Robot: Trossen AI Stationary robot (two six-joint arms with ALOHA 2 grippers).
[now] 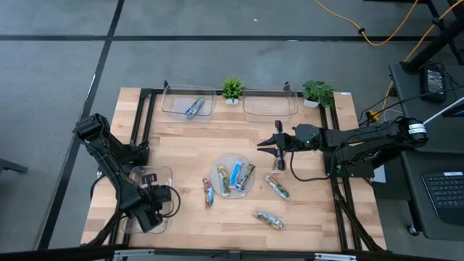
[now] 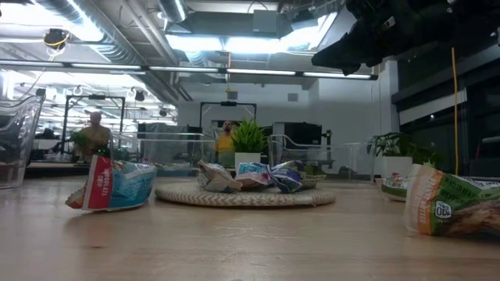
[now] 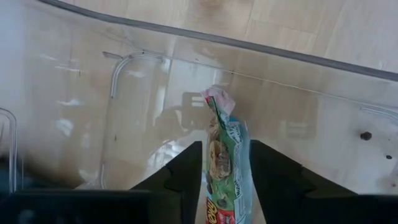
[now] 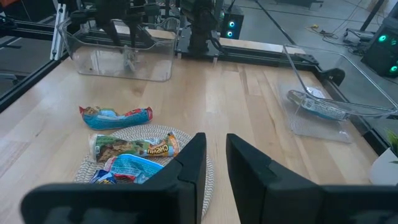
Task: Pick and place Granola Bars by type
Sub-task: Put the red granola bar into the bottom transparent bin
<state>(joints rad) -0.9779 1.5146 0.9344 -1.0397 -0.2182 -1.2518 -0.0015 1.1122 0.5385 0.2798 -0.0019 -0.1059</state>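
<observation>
A round woven plate [image 1: 233, 190] in the table's middle carries several Granola Bars [image 1: 236, 176]. A blue-and-red bar [image 1: 208, 192] lies on the wood left of it. Two greenish bars [image 1: 277, 187] [image 1: 268, 220] lie to its right and near right. One blue bar [image 1: 194, 107] sits in the far left clear tray [image 1: 188, 101]. My left gripper [image 3: 225, 180] hangs over the near left clear tray [image 1: 148, 190], opening around a green bar [image 3: 227, 146]. My right gripper [image 4: 215, 155] hovers above the table right of the plate, slightly open and empty. My left gripper is letting go of the green bar between its two fingers [image 3: 186, 171], which lie along the bar's sides and point down into the tray. The bar's crimped end [image 3: 216, 98] sticks out past the fingertips toward the tray floor. Whether that end touches the floor, I cannot tell.
A second clear tray [image 1: 270, 105] stands at the far edge, right of the first. Two small potted plants [image 1: 232, 90] [image 1: 317, 93] flank it. The table's black frame [image 1: 142, 116] runs along the left and right sides. Bare wood lies between the plate and the far trays.
</observation>
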